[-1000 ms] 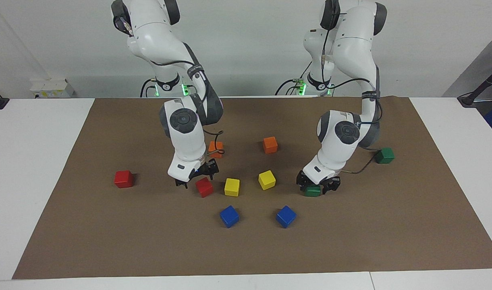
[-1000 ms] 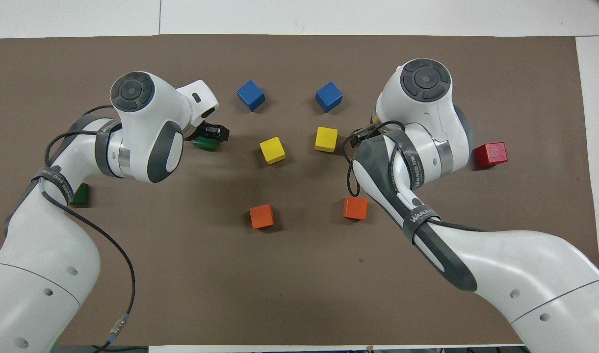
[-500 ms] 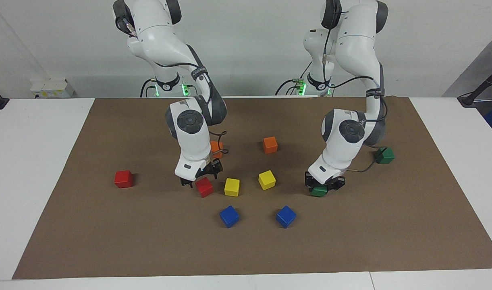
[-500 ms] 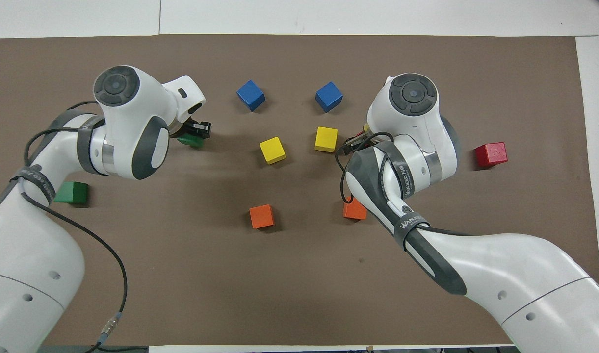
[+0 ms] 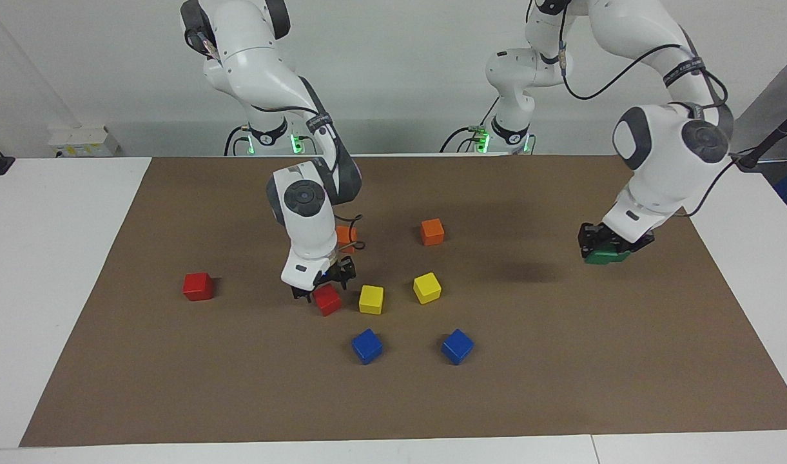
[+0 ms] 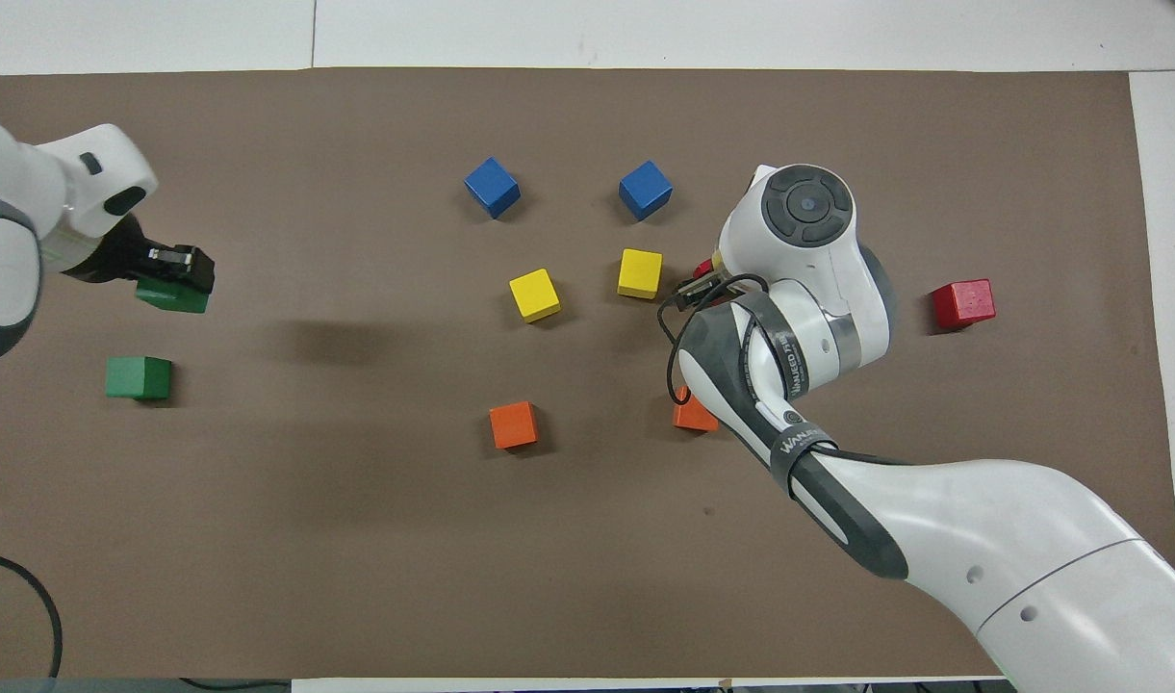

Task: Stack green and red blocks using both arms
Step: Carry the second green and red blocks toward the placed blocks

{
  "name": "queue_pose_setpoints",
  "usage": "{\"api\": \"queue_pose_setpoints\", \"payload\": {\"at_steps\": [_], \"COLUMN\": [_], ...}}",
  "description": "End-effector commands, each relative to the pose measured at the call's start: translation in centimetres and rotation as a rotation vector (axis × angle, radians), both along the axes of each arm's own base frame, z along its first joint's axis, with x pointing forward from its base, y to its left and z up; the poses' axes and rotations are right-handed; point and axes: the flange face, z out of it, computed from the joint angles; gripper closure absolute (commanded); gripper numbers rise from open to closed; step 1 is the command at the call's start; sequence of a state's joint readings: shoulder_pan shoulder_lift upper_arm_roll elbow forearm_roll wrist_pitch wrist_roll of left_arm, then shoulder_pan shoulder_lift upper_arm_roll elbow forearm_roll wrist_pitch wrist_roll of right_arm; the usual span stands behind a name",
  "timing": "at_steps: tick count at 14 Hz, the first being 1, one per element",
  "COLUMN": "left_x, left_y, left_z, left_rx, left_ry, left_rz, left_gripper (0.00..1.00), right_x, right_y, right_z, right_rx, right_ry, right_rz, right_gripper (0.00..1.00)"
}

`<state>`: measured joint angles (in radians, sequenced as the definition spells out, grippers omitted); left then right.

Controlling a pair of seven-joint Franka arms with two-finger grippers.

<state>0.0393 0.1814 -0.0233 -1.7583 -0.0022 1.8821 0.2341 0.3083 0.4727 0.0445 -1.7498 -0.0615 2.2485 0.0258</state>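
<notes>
No stack exists yet. The left gripper (image 5: pixel 603 248) pinches one glossy dark green cube (image 5: pixel 607 256), held up near the second green cube (image 6: pixel 139 376). The right gripper (image 5: pixel 322 288) (finger state indeterminate) sits at one bright red cube (image 5: pixel 327 299); the other red cube (image 5: pixel 198 286) lies untouched.

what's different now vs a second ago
The left gripper has closed on a green block, lifted it off the mat and carried it toward the left arm's end of the table, up near the other green block. The right gripper has come down around the red block beside the yellow ones, jaws not yet shut. The second red block and the yellow, orange and blue cubes stayed put.
</notes>
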Motion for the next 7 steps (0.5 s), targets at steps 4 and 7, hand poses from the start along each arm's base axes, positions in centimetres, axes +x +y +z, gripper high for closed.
{"api": "queue_pose_setpoints", "payload": {"at_steps": [4, 7], "left_x": [-6.9, -9.1], "left_y": [10.3, 12.0], "left_z": [-2.4, -4.8], "left_rx": [-0.007, -0.009], "left_ry": [-0.015, -0.090], "left_rz": [0.013, 0.044], "left_gripper": [1.00, 1.00], "right_x": [0.3, 1.8], "right_y": [-1.6, -7.0], "right_z": [0.7, 7.4], "right_rx": [-0.005, -0.024], "right_ry": [0.014, 0.042], "right_rz": [-0.041, -0.125], "right_gripper": [1.00, 1.00]}}
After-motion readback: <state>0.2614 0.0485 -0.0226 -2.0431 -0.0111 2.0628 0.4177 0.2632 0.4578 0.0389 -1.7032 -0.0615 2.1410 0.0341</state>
